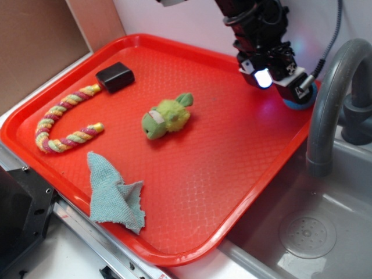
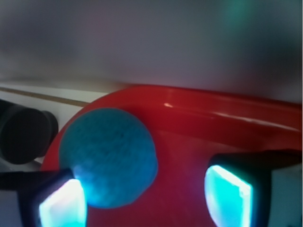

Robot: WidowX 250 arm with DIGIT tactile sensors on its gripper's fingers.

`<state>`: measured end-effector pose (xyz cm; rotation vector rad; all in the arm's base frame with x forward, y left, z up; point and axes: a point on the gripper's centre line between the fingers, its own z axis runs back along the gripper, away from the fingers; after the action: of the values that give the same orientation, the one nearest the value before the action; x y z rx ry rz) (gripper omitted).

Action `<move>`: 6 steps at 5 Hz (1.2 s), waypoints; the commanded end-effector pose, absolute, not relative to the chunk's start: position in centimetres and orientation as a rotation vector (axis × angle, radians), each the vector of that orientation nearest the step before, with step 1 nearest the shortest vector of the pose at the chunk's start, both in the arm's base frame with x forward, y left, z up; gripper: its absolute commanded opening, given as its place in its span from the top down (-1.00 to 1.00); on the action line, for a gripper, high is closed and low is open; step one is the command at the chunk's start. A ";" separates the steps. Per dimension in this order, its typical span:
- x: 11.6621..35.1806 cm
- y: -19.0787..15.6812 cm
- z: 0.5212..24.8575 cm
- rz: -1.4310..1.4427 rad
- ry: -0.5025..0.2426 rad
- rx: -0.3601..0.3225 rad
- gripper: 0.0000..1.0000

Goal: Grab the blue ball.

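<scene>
My hand [image 1: 278, 74] hangs low over the far right corner of the red tray [image 1: 232, 174], right beside the grey faucet [image 1: 331, 99]. The blue ball [image 2: 109, 158] sits in that same corner, tucked against the tray's raised rim. In the wrist view it lies between my fingers [image 2: 229, 196] but not centred: it is up against the left one, and I cannot tell whether they quite touch, while a clear strip of red tray separates it from the right one. My hand is spread wide and grips nothing. From the exterior view only a sliver of the ball [image 1: 299, 104] peeks out beneath my hand, at the tray's edge nearest the faucet. Well away from the ball, toward the tray's middle, lies the green plush toy [image 1: 165, 118].
</scene>
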<state>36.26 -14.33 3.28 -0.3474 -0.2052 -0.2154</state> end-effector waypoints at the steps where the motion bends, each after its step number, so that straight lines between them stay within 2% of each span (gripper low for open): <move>1: 38.1 -15.5 4.3 -0.419 -0.232 -0.495 -1.00; 2: 37.9 -15.6 4.3 -0.398 -0.251 -0.483 1.00; 4: 37.5 -15.6 4.4 -0.375 -0.262 -0.455 1.00; 5: 36.0 -14.4 6.2 -0.259 -0.265 -0.302 1.00; 6: 33.8 -13.5 9.1 -0.138 -0.287 -0.169 1.00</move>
<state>33.57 -11.90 6.49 -0.1530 -0.2129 -0.1135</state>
